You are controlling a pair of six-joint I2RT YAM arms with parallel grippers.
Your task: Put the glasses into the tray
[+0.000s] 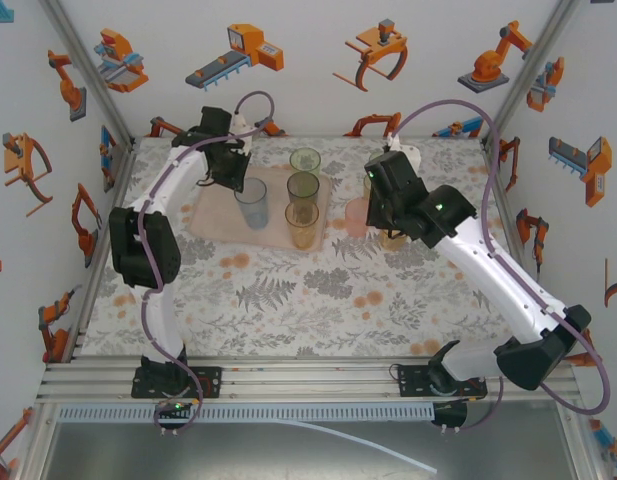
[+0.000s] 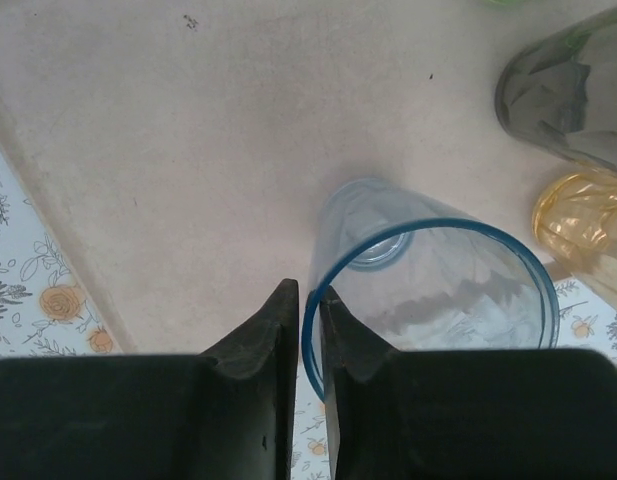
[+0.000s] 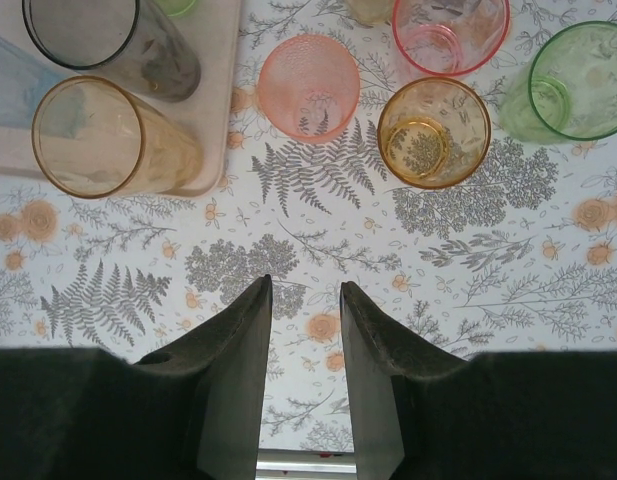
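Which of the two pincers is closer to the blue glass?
Left. The left pincer is closing on the rim of the blue glass, which stands on the tray. The right pincer hangs open over the tablecloth, off the tray.

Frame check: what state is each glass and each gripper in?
Blue glass: upright on the tray, rim between the left fingers, not yet pinched.
Grey glass: upright on tray.
Yellow glass: upright on tray.
Orange glass: upright on table, off tray.
Far-right green glass: upright on table.
Left gripper: slightly open, closing on blue glass rim.
Right gripper: open, empty.

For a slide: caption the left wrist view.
Left gripper closes on the blue tumbler's rim on the pink tray.
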